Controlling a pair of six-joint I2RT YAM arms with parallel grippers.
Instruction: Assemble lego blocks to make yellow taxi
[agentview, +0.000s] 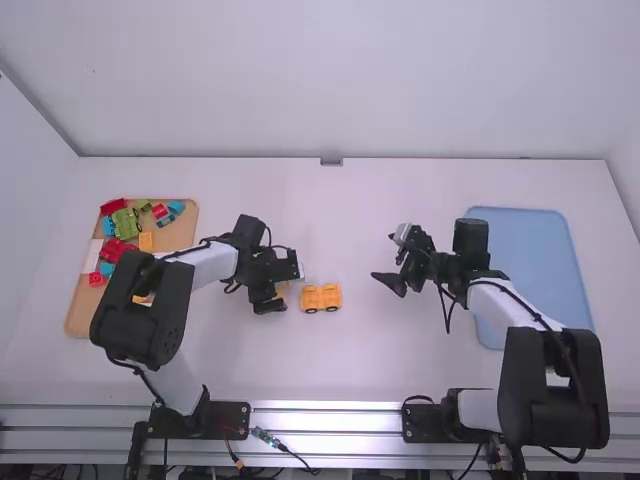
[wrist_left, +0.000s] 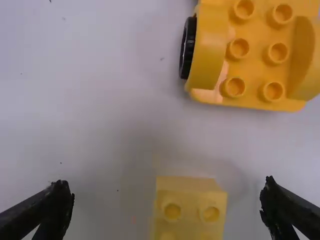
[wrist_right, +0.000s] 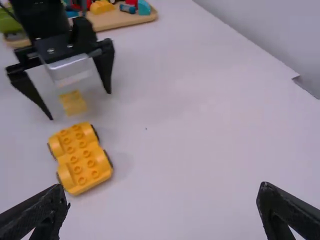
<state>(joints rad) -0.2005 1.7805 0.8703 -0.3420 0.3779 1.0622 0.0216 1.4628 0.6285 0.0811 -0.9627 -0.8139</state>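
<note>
The left gripper (agentview: 286, 282) is low over the table's middle; in its wrist view the left gripper (wrist_left: 167, 205) stands open, fingers either side of a small yellow block (wrist_left: 189, 202), touching neither side. That block (wrist_right: 73, 102) lies beside the yellow wheeled base (wrist_right: 81, 158), apart from it. The studded base (agentview: 321, 298) sits on its wheels, just right of the left gripper in the high view. Over the table right of the base, the right gripper (agentview: 392, 262) is open and holds nothing; its wrist view shows the right gripper (wrist_right: 162, 210) with fingers wide apart.
A wooden tray (agentview: 76, 318) with several coloured blocks stands at the far left, partly under the left arm. A blue tray (agentview: 535, 265) lies at the right, behind the right arm's links. The table's back edge meets a white wall.
</note>
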